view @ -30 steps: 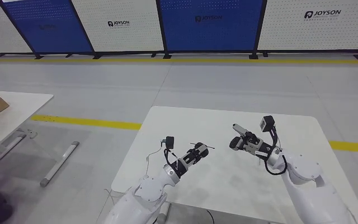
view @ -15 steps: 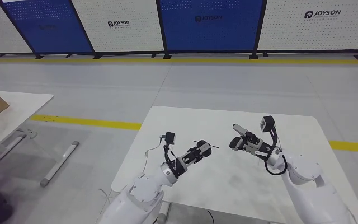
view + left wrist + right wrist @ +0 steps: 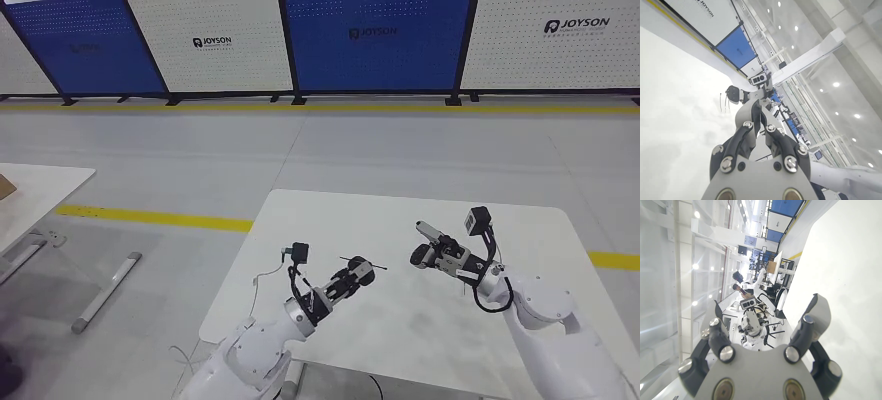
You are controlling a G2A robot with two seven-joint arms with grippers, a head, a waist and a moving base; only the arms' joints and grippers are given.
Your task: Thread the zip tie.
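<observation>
A thin black zip tie sticks out sideways from the tips of my left gripper, which is shut on it above the white table's near-left part. In the left wrist view the black fingers press together at the tip of that gripper. My right gripper hovers a short way to the right and faces the left one. It is open, and in the right wrist view its fingers stand wide apart with nothing between them.
A few thin black strips show near the right gripper in the left wrist view. Another table stands far left. Blue and white panels line the back, with yellow floor lines in front.
My left arm has shifted slightly, first toward the right gripper and then back, ending a little higher, with the zip tie still held. The right arm has kept still.
</observation>
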